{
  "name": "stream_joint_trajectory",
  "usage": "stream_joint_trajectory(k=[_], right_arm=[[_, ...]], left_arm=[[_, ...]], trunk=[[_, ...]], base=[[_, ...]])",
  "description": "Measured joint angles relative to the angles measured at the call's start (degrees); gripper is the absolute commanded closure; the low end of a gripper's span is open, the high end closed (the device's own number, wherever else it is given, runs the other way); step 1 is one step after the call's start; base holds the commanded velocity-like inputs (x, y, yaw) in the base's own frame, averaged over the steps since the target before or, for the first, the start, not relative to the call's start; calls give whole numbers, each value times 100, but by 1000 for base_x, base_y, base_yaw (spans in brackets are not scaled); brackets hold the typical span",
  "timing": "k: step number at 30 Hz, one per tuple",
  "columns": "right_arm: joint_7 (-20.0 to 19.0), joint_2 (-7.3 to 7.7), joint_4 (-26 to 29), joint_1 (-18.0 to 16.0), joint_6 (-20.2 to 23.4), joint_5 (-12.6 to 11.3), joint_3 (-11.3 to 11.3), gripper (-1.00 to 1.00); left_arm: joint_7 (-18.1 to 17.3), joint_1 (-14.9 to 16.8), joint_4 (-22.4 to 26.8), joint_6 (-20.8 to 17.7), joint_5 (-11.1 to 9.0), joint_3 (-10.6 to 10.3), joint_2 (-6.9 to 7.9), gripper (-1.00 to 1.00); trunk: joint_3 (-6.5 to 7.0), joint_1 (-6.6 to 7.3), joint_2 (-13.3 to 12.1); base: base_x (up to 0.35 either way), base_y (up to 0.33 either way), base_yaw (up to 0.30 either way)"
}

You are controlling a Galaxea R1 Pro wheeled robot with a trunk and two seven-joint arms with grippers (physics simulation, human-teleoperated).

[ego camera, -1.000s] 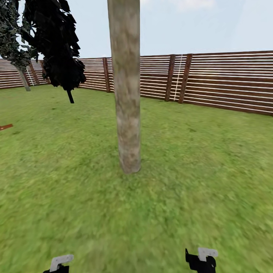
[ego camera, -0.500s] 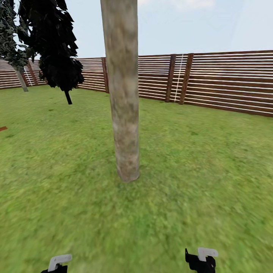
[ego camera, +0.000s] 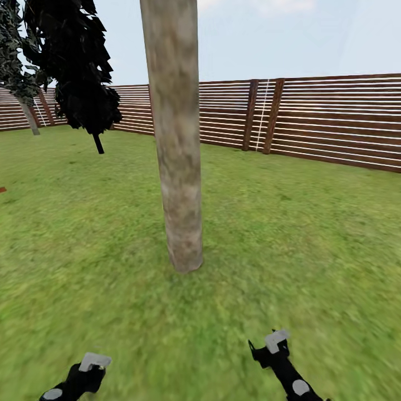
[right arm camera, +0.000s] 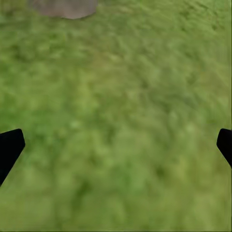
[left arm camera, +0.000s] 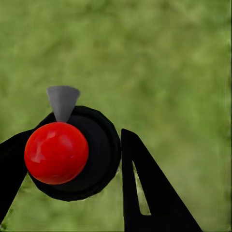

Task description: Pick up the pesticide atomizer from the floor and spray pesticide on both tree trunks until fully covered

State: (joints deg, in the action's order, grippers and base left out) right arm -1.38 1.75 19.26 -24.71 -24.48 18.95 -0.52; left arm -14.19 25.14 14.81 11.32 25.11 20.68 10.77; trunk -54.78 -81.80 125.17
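One tree trunk (ego camera: 178, 167), thick and pale beige-grey, rises from the lawn straight ahead in the head view, its crown cut off above. In the left wrist view the pesticide atomizer (left arm camera: 72, 154) stands between the black fingers (left arm camera: 145, 193) of my left gripper (left arm camera: 72, 166), which is shut on it. Its red top, dark round body and grey nozzle face the camera. In the head view my left gripper (ego camera: 92, 365) is low at the left and my right gripper (ego camera: 273, 345) low at the right, both short of the trunk. My right gripper (right arm camera: 117, 145) is open over grass, with the trunk's base (right arm camera: 63, 7) ahead of it.
A brown slatted fence (ego camera: 312, 117) runs along the back and right. A black cone-shaped tree (ego camera: 78, 67) and a thin-trunked dark tree (ego camera: 16, 61) stand at the far left. Green lawn (ego camera: 289, 245) surrounds the trunk on all sides.
The view has closed in on the trunk, which now looks larger and sits further left. Both arms have come up and forward into the head view.
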Motion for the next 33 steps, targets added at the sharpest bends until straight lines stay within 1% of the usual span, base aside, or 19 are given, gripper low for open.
stream_joint_trajectory(k=[1, 3, 5, 7, 9, 10, 12, 13, 14, 16, 19, 20, 22, 24, 25, 26, 30, 31, 33], right_arm=[[-259, -1, 105, 0, 90, 114, 14, -100], [-1204, -1, 372, -44, 556, 552, 32, -100], [-1787, -3, 590, -137, 871, 912, 34, -100], [-2374, -7, 836, -241, 1102, 1289, 36, -100], [-3168, -22, 1092, -358, 1260, 1606, 36, -100], [-3417, -35, 1152, -386, 1282, 1672, 37, -100], [-3778, -85, 1221, -424, 1304, 1776, 37, -100], [-3986, -197, 1249, -452, 1316, 1990, 43, -100], [-4034, -277, 1255, -458, 1320, 2171, 43, -100], [-4053, -333, 1257, -461, 1326, 2309, 42, -100], [-4070, -412, 1259, -463, 1329, 2398, 52, -100], [-4072, -476, 1255, -463, 1329, 2414, 56, 100], [-4075, -614, 1251, -463, 1329, 2431, 62, 100], [-4101, -659, 1250, -463, 1341, 2443, 89, 100], [-4210, -723, 1253, -463, 1444, 2493, 211, 100], [-4363, -808, 1271, -462, 1680, 2557, 447, 100], [-4412, -994, 1288, -469, 1758, 2582, 538, 100], [-4414, -1019, 1306, -470, 1761, 2583, 542, 100], [-4421, -1059, 1366, -471, 1764, 2580, 547, 100]], left_arm=[[-287, 43, 90, -12, 260, 4, -2, 100], [-1201, 218, 280, -39, 957, 9, -18, 100], [-1785, 368, 334, -43, 1395, 7, -37, 100], [-2357, 553, 355, -69, 1911, 10, -52, 100], [-3021, 805, 369, -219, 2580, 17, -73, 100], [-3210, 878, 373, -302, 2775, 20, -87, 100], [-3480, 989, 377, -423, 3066, 19, -146, 100], [-3676, 1066, 377, -485, 3386, 17, -292, 100], [-3737, 1088, 378, -505, 3604, 10, -415, 100], [-3761, 1097, 379, -521, 3807, -11, -517, 100], [-3774, 1102, 379, -529, 4029, -32, -694, 100], [-3772, 1103, 379, -530, 4075, -38, -743, 100], [-3769, 1104, 378, -531, 4189, -40, -815, 100], [-3763, 1104, 379, -537, 4273, -39, -828, 100], [-3761, 1104, 378, -534, 4294, -37, -847, 100], [-3760, 1104, 378, -530, 4300, -34, -930, 100], [-3754, 1104, 385, -530, 4325, -42, -1105, 100], [-3751, 1105, 382, -526, 4345, -73, -1132, 100], [-3743, 1105, 383, -539, 4442, -305, -1195, 100]], trunk=[[-1, 0, 0], [0, 0, 0], [0, 0, 0], [0, 0, 0], [0, 0, 0], [0, 0, 0], [-1, 0, 0], [-1, 0, 0], [-1, 0, 0], [-1, 0, 0], [-1, 0, 0], [-1, 0, 0], [-1, 0, 0], [-1, 0, 0], [-1, 0, 0], [-1, 0, 0], [-1, 0, 0], [-1, 0, 0], [-1, 0, 0]], base=[[0, 0, 0], [0, 0, 0], [0, 0, 0], [0, 0, 0], [0, 0, 0], [0, 0, 0], [0, 0, 0], [0, 0, 0], [0, 0, 0], [0, 0, 0], [0, 0, 0], [0, 0, 0], [0, 0, 0], [0, 0, 0], [0, 0, 0], [0, 0, 0], [0, 0, 0], [0, 0, 0], [0, 0, 0]])
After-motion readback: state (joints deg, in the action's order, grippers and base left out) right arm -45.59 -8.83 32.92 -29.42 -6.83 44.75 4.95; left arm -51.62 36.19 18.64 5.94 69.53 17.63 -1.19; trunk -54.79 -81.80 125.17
